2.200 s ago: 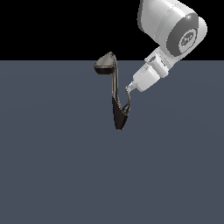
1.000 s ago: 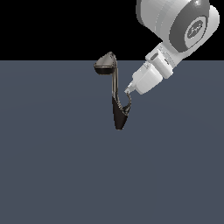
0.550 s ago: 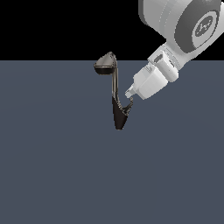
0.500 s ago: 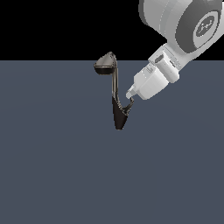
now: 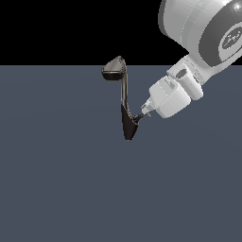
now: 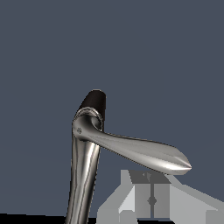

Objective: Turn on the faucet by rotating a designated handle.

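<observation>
A small metallic faucet (image 5: 124, 106) stands on a flat blue-grey surface (image 5: 56, 189), and everything here is placed relative to it. It has a dark tapered base, a slim grey neck and a wide rounded head at the top. The handle (image 5: 137, 120), a thin curved lever, branches from the dark base on the exterior view's right. In the wrist view the handle (image 6: 140, 151) reads as a long silver blade sweeping out from a pivot on the neck.

The white robot arm (image 5: 198, 42) reaches down from the upper right of the faucet. Its tool (image 5: 143, 113) sits at the outer end of the handle, seemingly touching it. The fingers look drawn together, but whether they are clenched on the lever or merely pressing against it cannot be told.

To do this step well, the push should probably stay near the lever's tip and follow an arc around the pivot, not a straight line, so contact does not slip off the thin curved metal. A slow, steady sweep seems safest.

Compared with a couple of seconds ago, the arm's large upper body has swung further toward the exterior view's right and the wrist tilts more steeply. The tool has kept its place at the handle, and the faucet has not shifted.
</observation>
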Controlling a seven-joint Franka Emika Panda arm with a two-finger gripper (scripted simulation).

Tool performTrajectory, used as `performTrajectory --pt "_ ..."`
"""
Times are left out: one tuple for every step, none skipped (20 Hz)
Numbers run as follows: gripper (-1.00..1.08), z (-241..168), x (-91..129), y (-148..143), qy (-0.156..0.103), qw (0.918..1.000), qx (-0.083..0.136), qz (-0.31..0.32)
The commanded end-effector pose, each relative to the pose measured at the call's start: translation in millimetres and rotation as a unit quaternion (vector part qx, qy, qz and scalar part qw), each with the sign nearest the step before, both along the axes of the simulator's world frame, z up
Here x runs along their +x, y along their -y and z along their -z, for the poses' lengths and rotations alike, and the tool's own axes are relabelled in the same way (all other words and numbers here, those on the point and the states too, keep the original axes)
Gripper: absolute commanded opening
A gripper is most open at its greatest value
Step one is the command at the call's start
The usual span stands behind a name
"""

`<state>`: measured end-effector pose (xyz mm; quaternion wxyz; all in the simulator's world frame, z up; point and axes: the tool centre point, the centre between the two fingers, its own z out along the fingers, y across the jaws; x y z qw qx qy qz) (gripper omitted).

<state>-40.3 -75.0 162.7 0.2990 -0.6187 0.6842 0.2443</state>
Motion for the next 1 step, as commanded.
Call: performTrajectory --pt "-1.0 23.6 -16.2 17.5 -0.018 0.9998 -0.001 0.012"
